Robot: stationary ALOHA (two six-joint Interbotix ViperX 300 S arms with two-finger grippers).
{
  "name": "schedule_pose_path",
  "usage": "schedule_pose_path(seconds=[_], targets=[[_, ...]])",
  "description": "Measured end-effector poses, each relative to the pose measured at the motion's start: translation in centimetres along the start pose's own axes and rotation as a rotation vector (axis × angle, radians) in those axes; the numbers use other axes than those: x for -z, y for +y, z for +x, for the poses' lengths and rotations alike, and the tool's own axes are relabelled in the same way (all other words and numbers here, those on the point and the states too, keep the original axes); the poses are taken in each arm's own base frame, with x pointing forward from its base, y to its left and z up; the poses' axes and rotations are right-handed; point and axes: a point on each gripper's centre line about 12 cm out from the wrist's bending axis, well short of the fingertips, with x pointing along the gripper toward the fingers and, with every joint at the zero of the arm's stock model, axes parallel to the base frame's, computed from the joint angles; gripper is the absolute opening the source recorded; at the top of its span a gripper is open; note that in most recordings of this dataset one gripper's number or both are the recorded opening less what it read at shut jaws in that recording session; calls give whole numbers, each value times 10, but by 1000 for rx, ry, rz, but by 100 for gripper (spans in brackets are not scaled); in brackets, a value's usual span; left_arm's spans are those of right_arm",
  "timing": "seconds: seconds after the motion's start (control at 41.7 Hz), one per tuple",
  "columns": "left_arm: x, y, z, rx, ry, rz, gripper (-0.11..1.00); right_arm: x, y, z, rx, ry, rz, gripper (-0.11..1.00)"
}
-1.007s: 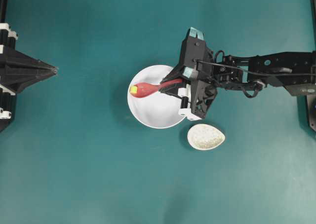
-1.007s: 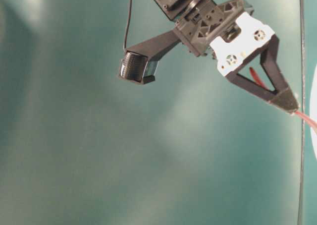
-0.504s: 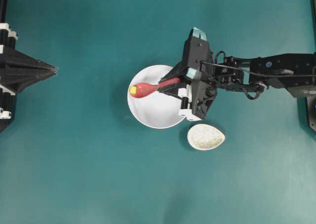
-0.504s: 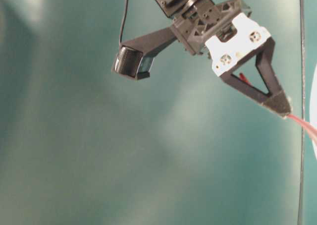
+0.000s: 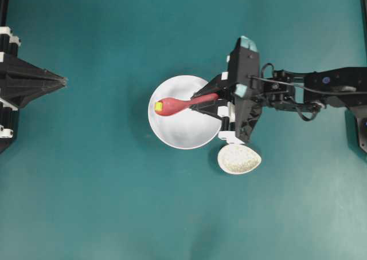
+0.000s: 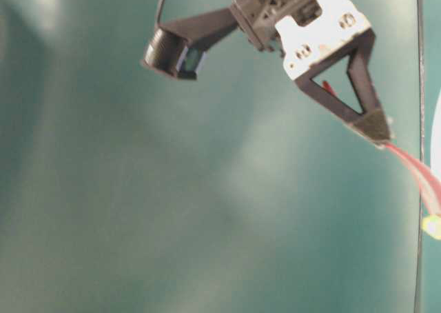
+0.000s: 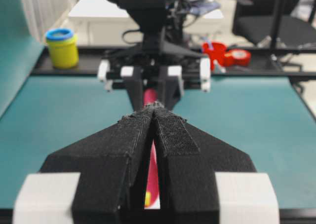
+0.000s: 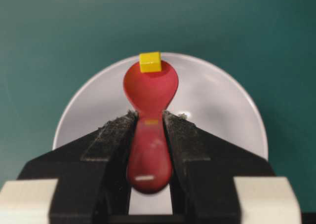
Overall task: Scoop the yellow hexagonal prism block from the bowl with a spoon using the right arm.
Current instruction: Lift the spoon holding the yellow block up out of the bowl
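Observation:
My right gripper (image 5: 210,99) is shut on the handle of the red-pink spoon (image 5: 172,105) and holds it over the white bowl (image 5: 183,133). The tiny yellow block (image 5: 158,106) sits at the far tip of the spoon's head. In the right wrist view the fingers (image 8: 114,135) clamp the spoon (image 8: 150,88), with the block (image 8: 150,62) on its front rim over the bowl (image 8: 217,100). The table-level view shows the gripper (image 6: 375,127), the spoon handle (image 6: 413,172) and the block (image 6: 432,225). My left gripper (image 5: 60,81) is shut and empty at the left edge.
A small speckled beige spoon rest (image 5: 239,158) lies just right of and below the bowl, under the right wrist. The left wrist view shows a yellow cup (image 7: 61,47) and a red cup (image 7: 217,51) beyond the table's far edge.
My right gripper has drawn back to the right and risen with the spoon. The spoon's head with the yellow block has shifted slightly right over the bowl. The left arm has not moved.

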Motion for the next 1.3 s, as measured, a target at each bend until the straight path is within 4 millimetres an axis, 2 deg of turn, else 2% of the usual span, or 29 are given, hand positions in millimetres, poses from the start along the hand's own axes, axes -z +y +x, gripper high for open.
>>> schedule_pose_path(seconds=[0.744,1.295], targets=[[0,0,0,0,0,1,0,18,5,-46,-3,-412,-18,24],[0,0,0,0,-5,-6,0,27,0,-62,3,-503,-7,24]])
